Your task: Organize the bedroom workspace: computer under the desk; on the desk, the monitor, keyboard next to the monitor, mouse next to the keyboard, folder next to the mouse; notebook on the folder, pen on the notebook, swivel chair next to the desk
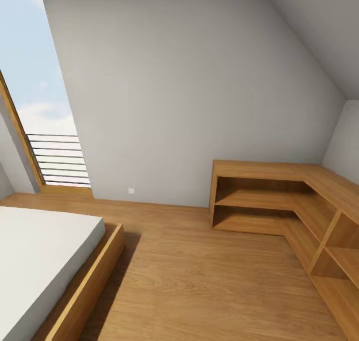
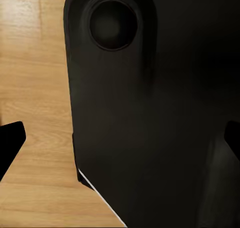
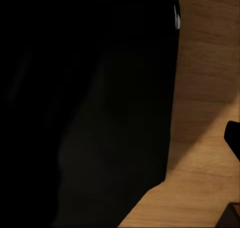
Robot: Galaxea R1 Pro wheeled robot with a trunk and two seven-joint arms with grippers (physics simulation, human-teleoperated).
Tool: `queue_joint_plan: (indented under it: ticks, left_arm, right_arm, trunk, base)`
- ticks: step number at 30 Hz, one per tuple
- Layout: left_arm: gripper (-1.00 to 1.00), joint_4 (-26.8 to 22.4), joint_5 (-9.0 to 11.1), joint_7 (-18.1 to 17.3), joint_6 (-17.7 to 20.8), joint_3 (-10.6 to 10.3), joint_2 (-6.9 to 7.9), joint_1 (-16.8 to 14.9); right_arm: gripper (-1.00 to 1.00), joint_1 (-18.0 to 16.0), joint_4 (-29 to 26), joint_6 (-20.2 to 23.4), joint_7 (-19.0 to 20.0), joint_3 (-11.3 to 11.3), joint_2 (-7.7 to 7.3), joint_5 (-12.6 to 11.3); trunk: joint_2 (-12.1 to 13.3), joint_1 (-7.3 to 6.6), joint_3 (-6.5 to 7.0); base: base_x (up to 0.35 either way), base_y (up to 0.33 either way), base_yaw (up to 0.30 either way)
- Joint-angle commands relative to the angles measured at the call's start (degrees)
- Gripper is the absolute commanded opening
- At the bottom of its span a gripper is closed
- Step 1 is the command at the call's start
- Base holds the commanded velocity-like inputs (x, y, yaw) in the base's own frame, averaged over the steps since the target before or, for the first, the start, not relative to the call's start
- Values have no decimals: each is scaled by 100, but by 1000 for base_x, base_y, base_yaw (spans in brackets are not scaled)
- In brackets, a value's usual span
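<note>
The head view looks into a bedroom corner with a sloped grey wall (image 1: 189, 82) and a wooden floor (image 1: 199, 281). At the left side stands a tall window (image 1: 35, 82) with a wooden frame, showing blue sky with clouds, and low in it a railing of horizontal dark bars (image 1: 60, 159). Near the bottom left corner is a bed (image 1: 35, 261) with a white mattress in a low wooden frame. At the right, an L-shaped wooden shelf unit (image 1: 279, 201) follows the corner of the room; its open compartments hold nothing that I can see. A small white socket plate (image 1: 131, 190) sits low on the wall, just above the floor. No writing, brand or label can be read on any surface. None of the task's things is visible from the head camera, so their place cannot be told. In the left wrist view, a large black body part of the robot (image 2: 150, 118) with a round recess stands over the wooden floor, and dark finger tips (image 2: 10, 143) show at both edges, wide apart, so the left jaws are released. In the right wrist view a black mass covers most of the picture beside the floor, with only one dark tip (image 3: 234, 135) at the edge; I cannot tell the state of the right jaws.
</note>
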Motion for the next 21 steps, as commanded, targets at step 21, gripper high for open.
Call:
queue_joint_plan:
  ticks: [21]
  left_arm:
    - [100, -190, 9, -18, -44, 18, -231, -1]
  right_arm:
    - [100, -115, -37, -334, -1, 3, 236, 9]
  trunk:
    - [761, -417, 339]
  base:
    - [0, 0, 0]
